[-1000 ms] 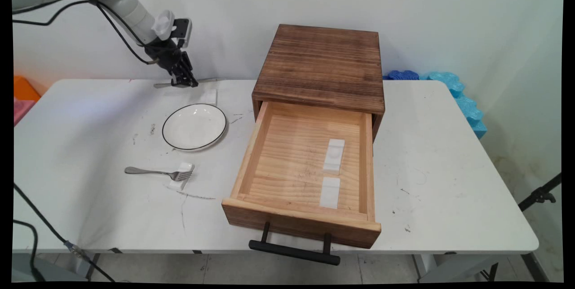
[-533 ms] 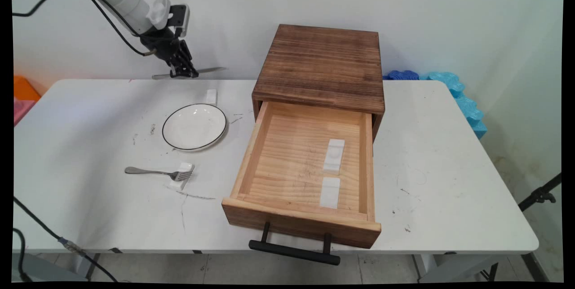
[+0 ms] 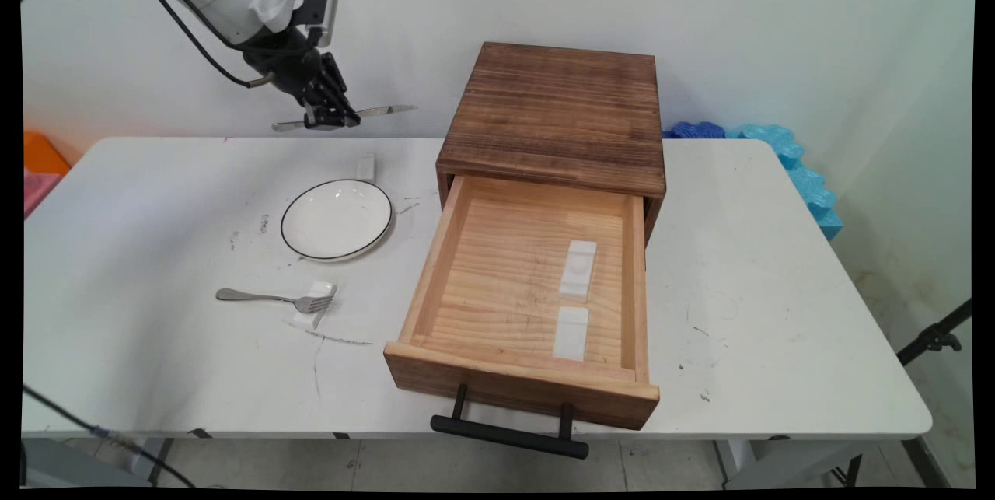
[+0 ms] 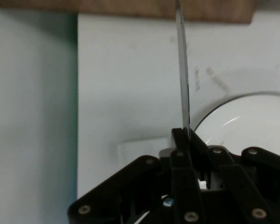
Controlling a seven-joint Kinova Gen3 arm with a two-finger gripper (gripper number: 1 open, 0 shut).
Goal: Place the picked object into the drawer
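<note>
My black gripper [image 3: 330,121] hangs in the air above the table's far left part, shut on a metal knife [image 3: 381,110] held level, blade pointing right toward the wooden drawer box [image 3: 556,107]. In the hand view the knife [image 4: 182,74] runs straight up from between the closed fingers [image 4: 181,144], with the white plate [image 4: 252,121] below to the right. A small white rest block [image 3: 365,166] lies on the table beneath the gripper, beside the plate [image 3: 336,218].
The box's drawer [image 3: 528,290] stands pulled out, with two white blocks [image 3: 577,270] inside. A fork [image 3: 268,298] leans on another white block [image 3: 315,309] near the plate. Blue foam [image 3: 785,166] lies at the table's [image 3: 777,329] far right edge.
The gripper has risen off the table with the knife and shifted slightly right.
</note>
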